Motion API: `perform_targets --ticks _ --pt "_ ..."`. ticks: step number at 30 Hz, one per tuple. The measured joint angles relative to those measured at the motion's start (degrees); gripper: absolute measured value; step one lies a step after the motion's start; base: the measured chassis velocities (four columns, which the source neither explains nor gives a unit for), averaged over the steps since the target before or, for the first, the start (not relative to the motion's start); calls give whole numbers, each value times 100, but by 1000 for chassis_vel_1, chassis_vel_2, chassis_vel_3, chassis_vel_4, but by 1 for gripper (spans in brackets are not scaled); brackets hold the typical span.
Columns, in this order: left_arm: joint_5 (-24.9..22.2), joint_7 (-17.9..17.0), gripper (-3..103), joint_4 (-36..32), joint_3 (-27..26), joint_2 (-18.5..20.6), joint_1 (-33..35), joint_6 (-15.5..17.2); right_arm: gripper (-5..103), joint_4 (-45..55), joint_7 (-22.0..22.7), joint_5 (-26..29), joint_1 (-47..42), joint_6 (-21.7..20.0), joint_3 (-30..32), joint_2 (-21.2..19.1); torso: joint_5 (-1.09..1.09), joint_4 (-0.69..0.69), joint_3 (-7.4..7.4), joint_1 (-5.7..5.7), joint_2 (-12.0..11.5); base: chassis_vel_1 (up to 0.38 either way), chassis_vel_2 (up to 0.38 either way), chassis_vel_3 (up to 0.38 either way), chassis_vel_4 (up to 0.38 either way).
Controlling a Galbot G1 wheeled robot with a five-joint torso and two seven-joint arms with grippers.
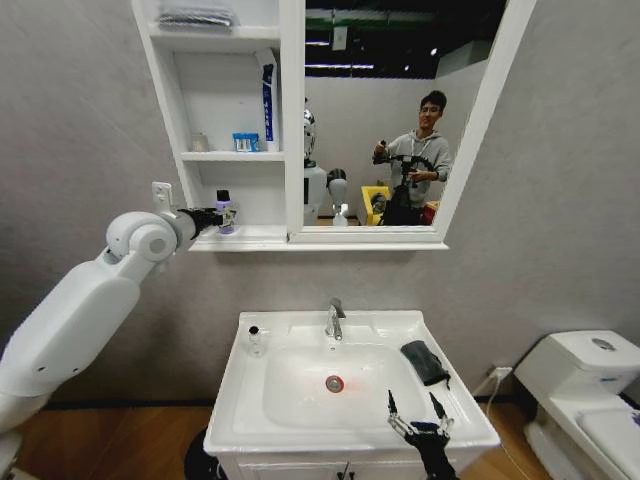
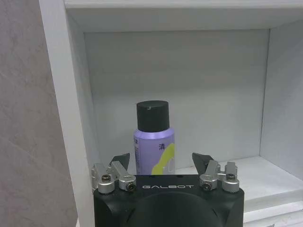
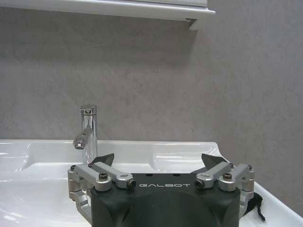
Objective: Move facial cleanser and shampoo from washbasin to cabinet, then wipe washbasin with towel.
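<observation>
The purple shampoo bottle [image 1: 226, 212] [image 2: 154, 137] with a black cap stands upright on the lowest open shelf of the white cabinet [image 1: 250, 238]. My left gripper [image 1: 217, 218] [image 2: 161, 161] is open right in front of it, a finger on each side with a gap to the bottle. A white and blue facial cleanser tube [image 1: 268, 100] stands on the shelf above. Below, the washbasin [image 1: 245, 400] [image 3: 38, 156] has the dark towel [image 1: 425, 361] on its right rim. My right gripper [image 1: 413, 402] [image 3: 158, 161] hovers open over the basin's front right edge, holding nothing.
A chrome tap [image 1: 335, 320] [image 3: 87, 135] stands at the back of the basin and a small clear bottle [image 1: 254, 340] at its back left corner. Small items [image 1: 245, 142] sit on the middle shelf. A white toilet [image 1: 590, 385] stands to the right.
</observation>
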Motion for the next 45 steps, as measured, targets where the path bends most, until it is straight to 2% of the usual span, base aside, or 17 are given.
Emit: perform_targets --ticks 4,7,12,13,14,15,16,19,20,21,22,23,25,29,34,37,45 --pt "-2 13 89 -143 -100 88 129 -71 100 1 2 -11 -19 12 1 7 0 -2 0 1 0 0 0 0 0" --pt "-10 82 98 -641 -427 369 599 -152 100 1 3 -26 -20 15 -12 15 0 0 0 0 0 0 0 0 0" --pt "232 213 100 -1799 -1324 893 2068 -498 100 -7 4 -71 66 -29 -98 25 0 0 -1 -1 0 0 0 0 0" --pt "349 301 100 -2036 -1600 941 2517 -614 100 -6 5 -78 84 -46 -116 30 0 0 -1 -1 0 0 0 0 0" --pt "349 301 100 -2036 -1600 941 2517 -614 100 -6 5 -78 84 -46 -116 30 0 0 -1 -1 0 0 0 0 0" --pt "575 406 100 -2298 -1910 971 3127 -780 100 -4 9 -79 94 -61 -126 36 0 1 -1 -1 1 0 0 0 0" --pt "575 406 100 -2298 -1910 971 3127 -780 100 -4 9 -79 94 -61 -126 36 0 1 -1 -1 1 0 0 0 0" --pt "2144 675 101 -2404 -2145 604 4752 -2158 100 40 16 -80 11 -29 -81 71 1 1 -1 -1 1 0 0 0 0" --pt "2144 675 101 -2404 -2145 604 4752 -2158 100 40 16 -80 11 -29 -81 71 1 1 -1 -1 1 0 0 0 0" --pt "2781 779 99 -2242 -2156 284 5324 -2600 100 66 20 -68 -38 -5 -46 79 -2 -1 -1 -1 1 0 0 0 0" --pt "3181 873 98 -2091 -2138 24 5688 -2822 100 80 26 -53 -72 20 -14 76 -2 0 -1 -1 1 0 0 0 0" --pt "3181 873 98 -2091 -2138 24 5688 -2822 100 80 26 -53 -72 20 -14 76 -2 0 -1 -1 1 0 0 0 0" --pt "3987 1251 94 -1659 -1958 -467 6215 -3186 100 114 33 -4 -135 65 60 48 -2 2 0 -1 1 0 0 0 0" --pt "4547 1636 98 -1051 -1640 -942 6377 -3347 100 147 47 63 -179 108 129 9 0 0 0 -1 1 0 0 0 0" --pt "4599 1765 98 -596 -1408 -1224 6234 -3355 100 150 51 105 -191 126 132 -25 1 2 0 -1 1 0 0 0 0" --pt "4612 1902 98 95 -1091 -1581 5795 -3312 100 140 53 175 -178 144 205 -51 1 -2 0 0 0 0 0 0 0" --pt "4591 1980 98 969 -1004 -1963 5393 -3301 100 190 78 335 -109 74 345 -155 1 0 0 1 0 0 0 0 0"
